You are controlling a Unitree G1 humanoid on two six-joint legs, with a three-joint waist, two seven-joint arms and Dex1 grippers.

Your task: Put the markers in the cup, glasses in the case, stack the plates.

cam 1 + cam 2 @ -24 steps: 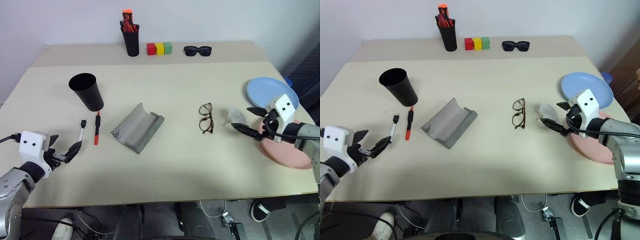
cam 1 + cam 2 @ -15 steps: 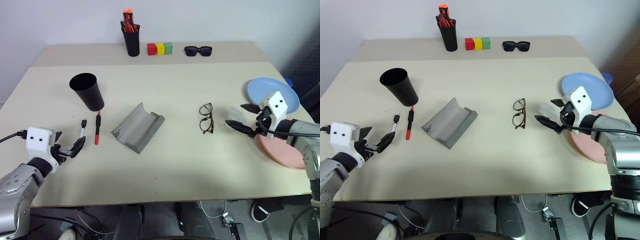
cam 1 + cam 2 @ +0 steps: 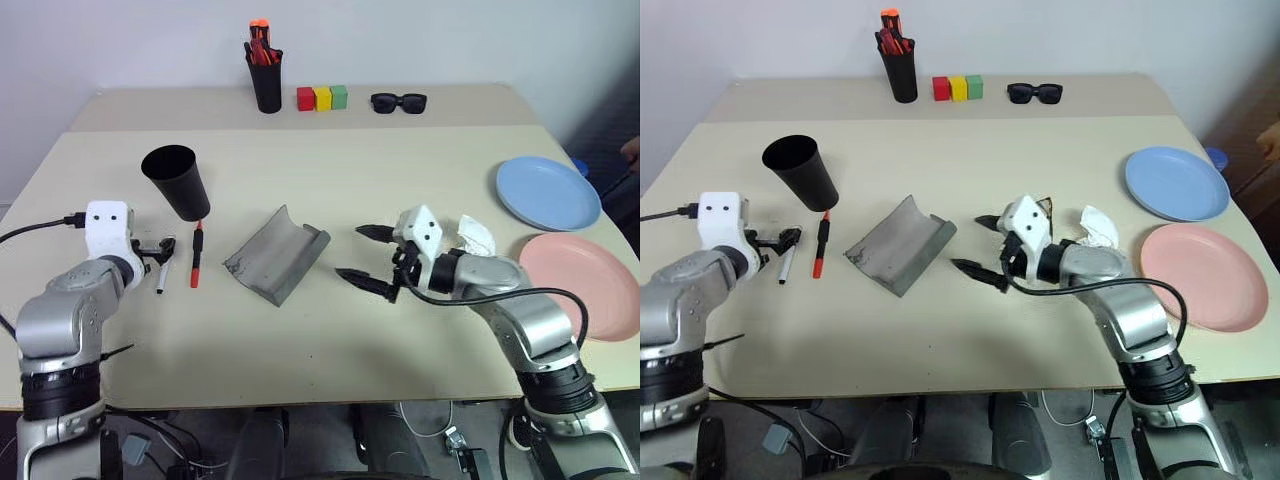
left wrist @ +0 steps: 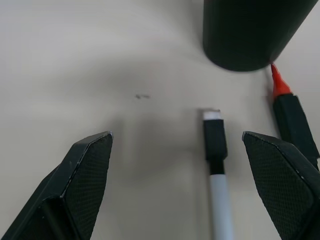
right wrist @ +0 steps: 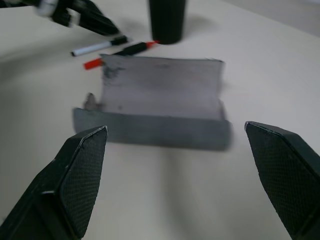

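case [image 3: 277,255] as landmark | bare table [image 3: 330,340] on its near side, open for a pass | left of it: red marker [image 3: 195,256], white marker [image 3: 162,272], cup [image 3: 176,183] (close-set, cramped) | right of it: right gripper [image 3: 366,258] with jaws spread blocks the way | far side bare

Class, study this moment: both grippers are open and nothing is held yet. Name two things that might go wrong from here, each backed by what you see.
1. The white marker lies close beside the red marker, so the open left gripper may nudge or catch both.
2. The right gripper sits above the glasses, largely hiding them; lowering blind may press a lens or push the frame.
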